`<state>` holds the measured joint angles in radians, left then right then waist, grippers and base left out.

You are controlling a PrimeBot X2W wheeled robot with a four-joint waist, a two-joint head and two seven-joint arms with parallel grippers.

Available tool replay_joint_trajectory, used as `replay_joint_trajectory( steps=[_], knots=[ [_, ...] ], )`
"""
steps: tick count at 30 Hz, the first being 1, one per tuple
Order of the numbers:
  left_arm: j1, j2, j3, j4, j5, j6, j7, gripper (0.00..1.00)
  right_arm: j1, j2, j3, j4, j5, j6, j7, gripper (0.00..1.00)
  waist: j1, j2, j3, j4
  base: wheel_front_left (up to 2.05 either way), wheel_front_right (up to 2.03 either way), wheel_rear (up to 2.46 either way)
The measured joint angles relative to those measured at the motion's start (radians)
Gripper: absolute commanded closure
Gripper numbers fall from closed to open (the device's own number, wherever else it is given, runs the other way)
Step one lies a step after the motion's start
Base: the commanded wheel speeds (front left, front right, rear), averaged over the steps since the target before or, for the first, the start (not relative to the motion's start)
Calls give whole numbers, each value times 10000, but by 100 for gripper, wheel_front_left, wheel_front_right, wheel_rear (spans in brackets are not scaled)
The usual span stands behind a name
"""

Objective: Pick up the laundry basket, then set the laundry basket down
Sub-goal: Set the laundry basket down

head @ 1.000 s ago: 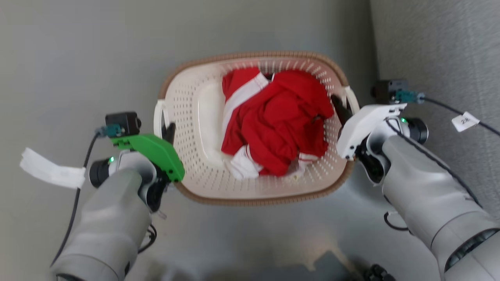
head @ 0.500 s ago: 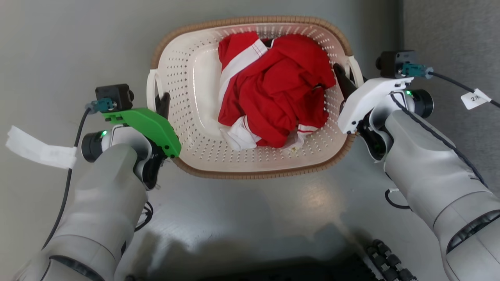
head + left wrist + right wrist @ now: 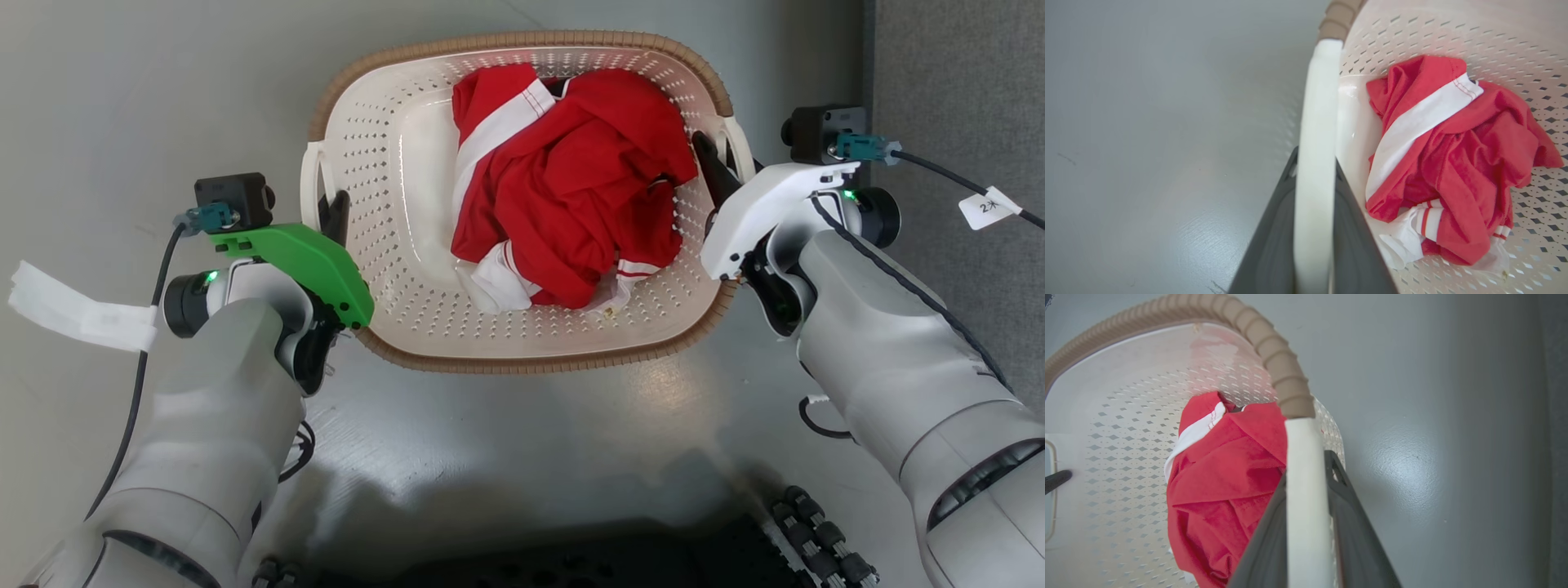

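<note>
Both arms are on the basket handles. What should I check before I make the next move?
1. Left grip: the left gripper has its fingers pressed on both sides of the left handle of the laundry basket. Ok.
2. Right grip: the right gripper has its fingers on both sides of the right handle. Ok.
3. Load: the red clothes lie inside the rim, with nothing hanging over it. Ok.
4. Basket off the floor: cannot tell.
5. Right wrist cable: runs away from the basket. Ok.
</note>
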<state>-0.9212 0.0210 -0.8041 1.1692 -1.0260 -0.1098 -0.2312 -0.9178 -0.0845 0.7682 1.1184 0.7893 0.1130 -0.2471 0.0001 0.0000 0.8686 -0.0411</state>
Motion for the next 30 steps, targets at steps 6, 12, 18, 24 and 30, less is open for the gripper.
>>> replay_joint_trajectory(
  steps=[6, 12, 18, 24, 30],
  knots=[
    [-14, -21, 0, 128, 0, -59, -2, 100, 0, 58, -2, 77, 2, 0, 0, 100, 0, 0, 105, -53, 0, 0, 0],
    [-54, -33, 36, 263, 15, -59, -88, 100, -2, 71, -82, 21, 4, 0, 0, 100, 0, 0, 179, -89, 0, 0, 0],
    [-214, -31, 73, 387, 29, -59, -92, 100, -36, 79, -142, -105, 2, 0, 0, 100, 0, 0, 236, -91, 0, 0, 0],
    [-236, -33, 100, 453, 63, -59, -121, 100, -38, 90, -167, -144, 2, 0, 0, 100, 0, 0, 296, -54, 0, 0, 0],
    [-320, -33, 155, 499, 86, -59, -167, 100, -67, 98, -182, -215, -6, 0, -2, 100, 0, 0, 394, 2, 0, 0, 0]
  ],
)
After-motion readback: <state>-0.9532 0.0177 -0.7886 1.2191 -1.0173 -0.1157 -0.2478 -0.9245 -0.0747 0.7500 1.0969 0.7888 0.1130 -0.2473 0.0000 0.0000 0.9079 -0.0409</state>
